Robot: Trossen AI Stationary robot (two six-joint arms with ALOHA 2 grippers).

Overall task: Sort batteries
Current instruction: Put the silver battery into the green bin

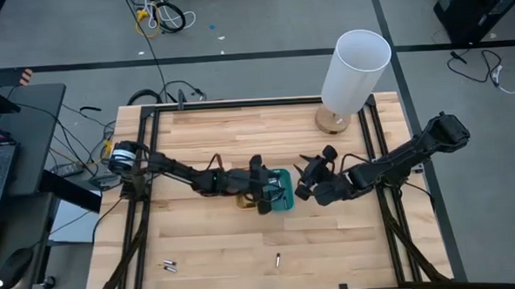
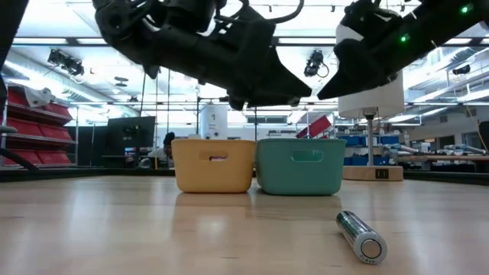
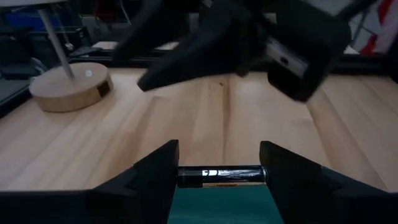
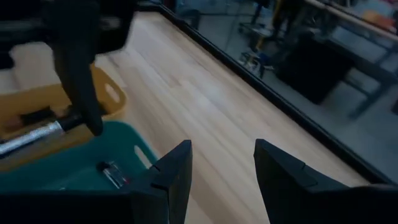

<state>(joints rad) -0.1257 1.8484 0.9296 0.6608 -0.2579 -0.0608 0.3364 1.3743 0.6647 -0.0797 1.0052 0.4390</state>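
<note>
Nearest the low camera, one silvery battery (image 2: pixel 361 237) is seen lying on the table (image 2: pixel 114 229), its end cap turned toward the lens; no marking on it can be read. Behind it a yellow tray (image 2: pixel 214 164) and a teal tray (image 2: pixel 299 166) are set side by side, touching, and their insides are hidden from this height. Both arms are cut off by the upper edge there, so neither claw is shown whole.

From above, the left gripper (image 1: pixel 261 195) is placed over the trays, which are largely covered by it; only part of the teal tray (image 1: pixel 284 192) is visible. In the left wrist view a dark battery (image 3: pixel 221 176) is shown spanning the gap between the two fingers (image 3: pixel 155 174), its ends meeting them, above the teal tray; its label print is too small to be read. Whether it is firmly clamped or just being let go cannot be told.

The right gripper (image 1: pixel 304 182) is held just beside the teal tray, its fingers (image 4: pixel 171 171) parted and nothing between them. One small cell (image 4: pixel 112 174) is seen inside the teal tray. Three more batteries (image 1: pixel 170 267) lie near the table's front edge, one (image 1: pixel 278 262) apart from the other two. A lamp (image 1: pixel 350 75) stands at the rear.
</note>
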